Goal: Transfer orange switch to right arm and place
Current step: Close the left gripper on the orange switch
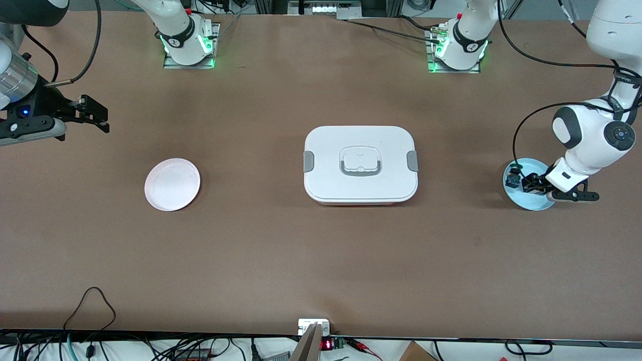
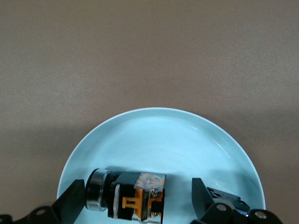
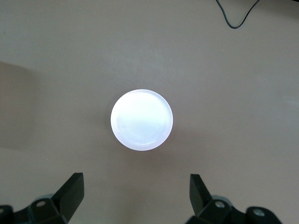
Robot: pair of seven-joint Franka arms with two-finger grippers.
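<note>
— Brown tabletop (image 1: pixel 261 250), matte and wide, is what lies under everything. What sits on it?

— Largest is the white rectangular lidded box with grey side clasps (image 1: pixel 360 164), at the middle. Toward my right arm's end lies a round pale pink plate (image 1: pixel 172 184); toward my left arm's end, a round light blue plate (image 1: pixel 521 200).

— And your grippers?

— My left gripper (image 2: pixel 135 205) is down at the blue plate (image 2: pixel 159 140), its black fingers (image 2: pixel 203 198) spread wide apart, clamping nothing. My right gripper (image 3: pixel 135 196) hangs in the air over the table near its own end, waiting, fingers (image 3: pixel 72 191) equally wide, nothing between them; its wrist camera looks at the pink plate (image 3: pixel 141 119).

— Where is the small black switch with the orange cap?

— The orange switch (image 2: pixel 138 196) lies on its side in the blue plate, between my left fingers. One finger stands just beside its silver ring end; I cannot tell whether they touch. The other finger is clearly apart from it.
</note>
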